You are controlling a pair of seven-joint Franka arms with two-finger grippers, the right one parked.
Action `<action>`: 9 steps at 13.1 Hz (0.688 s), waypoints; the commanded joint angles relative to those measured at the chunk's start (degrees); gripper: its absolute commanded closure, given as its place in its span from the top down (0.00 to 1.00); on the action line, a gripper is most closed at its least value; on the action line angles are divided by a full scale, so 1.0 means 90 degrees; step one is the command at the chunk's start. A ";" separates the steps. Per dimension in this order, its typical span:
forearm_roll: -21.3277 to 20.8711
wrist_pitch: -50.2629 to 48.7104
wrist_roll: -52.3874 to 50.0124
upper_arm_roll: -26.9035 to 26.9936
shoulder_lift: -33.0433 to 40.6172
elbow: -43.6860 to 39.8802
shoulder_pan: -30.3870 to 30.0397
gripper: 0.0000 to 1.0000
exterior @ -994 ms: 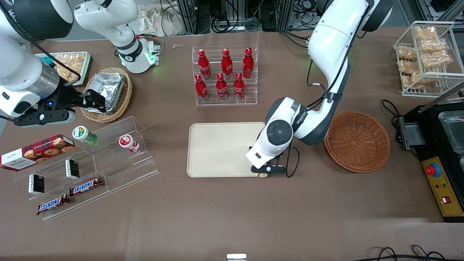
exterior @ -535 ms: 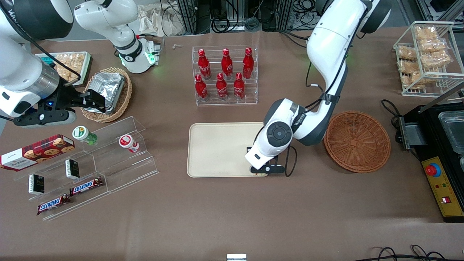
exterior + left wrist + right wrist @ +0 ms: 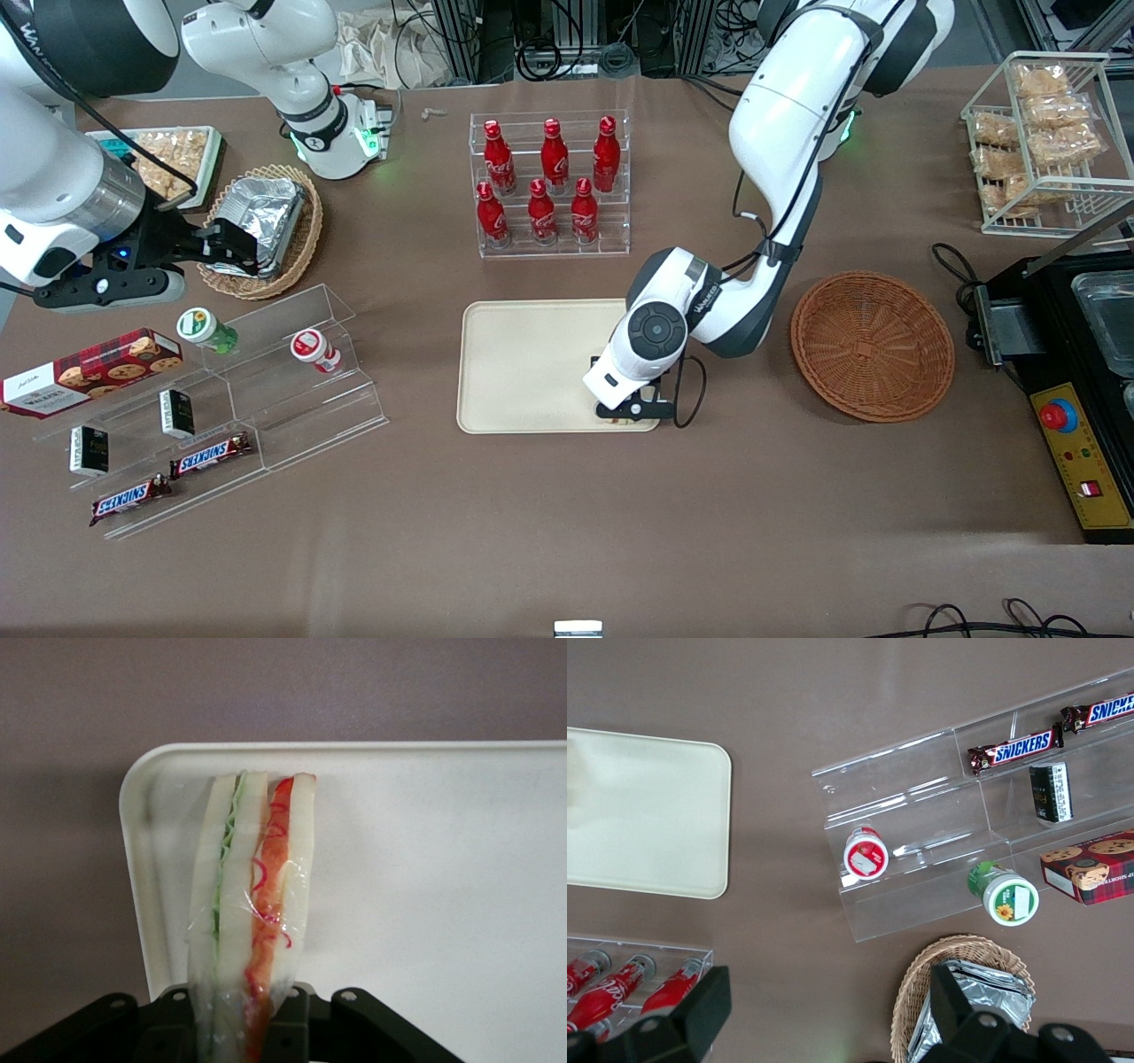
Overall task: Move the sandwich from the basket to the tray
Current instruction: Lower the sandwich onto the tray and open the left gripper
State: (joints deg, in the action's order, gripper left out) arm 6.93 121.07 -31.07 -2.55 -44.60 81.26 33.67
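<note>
Front view: left arm's black two-finger gripper (image 3: 624,415) hovering over the near corner of the flat cream-beige rectangular plastic tray (image 3: 532,372), toward the working arm's end; round reddish-brown woven wicker basket (image 3: 873,346) lying apart, beside the tray.

Left wrist view: gripper (image 3: 246,1028) clamping the plastic-wrapped triangular white-bread sandwich (image 3: 252,904), hanging above the tray's (image 3: 443,859) rounded corner.

Right wrist view: showing tray (image 3: 647,815), clear snack shelf, red bottles and basket with foil bag.
</note>
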 commanded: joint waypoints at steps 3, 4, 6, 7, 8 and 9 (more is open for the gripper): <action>-0.0018 0.0112 -0.0151 0.0059 0.0063 0.0219 0.0067 0.10; 0.0040 0.0102 -0.0161 0.0059 0.0073 0.0219 0.0057 0.41; -0.0028 0.0102 -0.0151 0.0069 0.0083 0.0219 0.0048 1.00; -0.0018 0.0102 -0.0151 0.0069 0.0083 0.0209 0.0048 1.00; -0.0018 0.0093 -0.0141 0.0069 0.0102 0.0200 0.0048 1.00; -0.0018 0.0083 -0.0132 0.0069 0.0112 0.0199 0.0038 1.00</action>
State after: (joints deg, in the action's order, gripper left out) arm 6.93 121.30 -31.34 -2.38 -44.59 82.27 33.66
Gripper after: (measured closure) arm 0.370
